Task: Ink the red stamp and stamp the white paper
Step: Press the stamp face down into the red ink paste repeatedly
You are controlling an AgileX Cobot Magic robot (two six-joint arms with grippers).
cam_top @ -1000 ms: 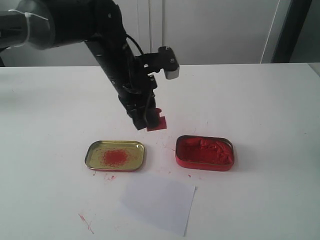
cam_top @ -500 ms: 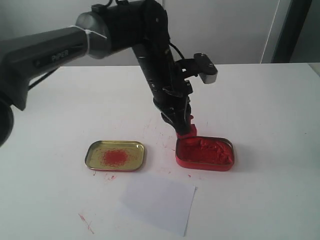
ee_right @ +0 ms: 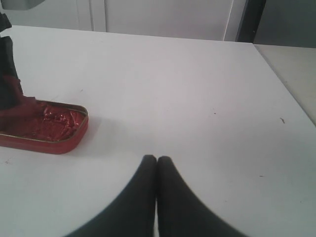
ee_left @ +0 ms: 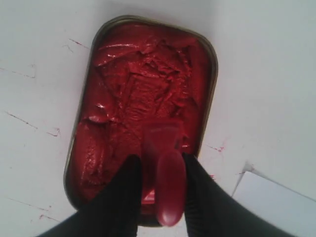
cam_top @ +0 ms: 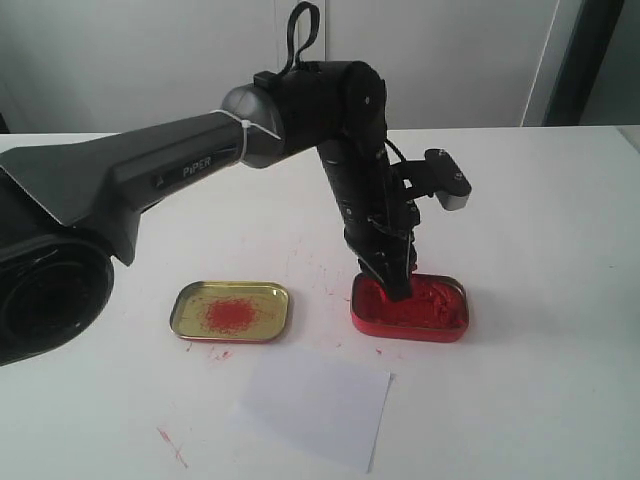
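My left gripper (cam_top: 398,284) reaches across the middle and down towards the red tin of ink paste (cam_top: 438,312). In the left wrist view the gripper (ee_left: 162,159) is shut on the red stamp (ee_left: 169,190) by its knobbed handle. The stamp's square base hangs just over the paste inside the tin (ee_left: 143,94). In the exterior view the fingers hide the stamp. The white paper (cam_top: 315,405) lies flat nearer the front, and its corner (ee_left: 279,202) shows beside the tin. My right gripper (ee_right: 157,159) is shut and empty above bare table, to the right of the tin (ee_right: 47,129).
A shallow gold tin lid (cam_top: 232,310) smeared red lies left of the red tin. Red ink specks (cam_top: 172,445) mark the table around both tins and left of the paper. The table's right edge (ee_right: 284,81) runs past the right gripper.
The left arm has swung right from above the gap between the tins and come down, carrying the stamp to just over the red tin's paste. The right gripper has not moved.
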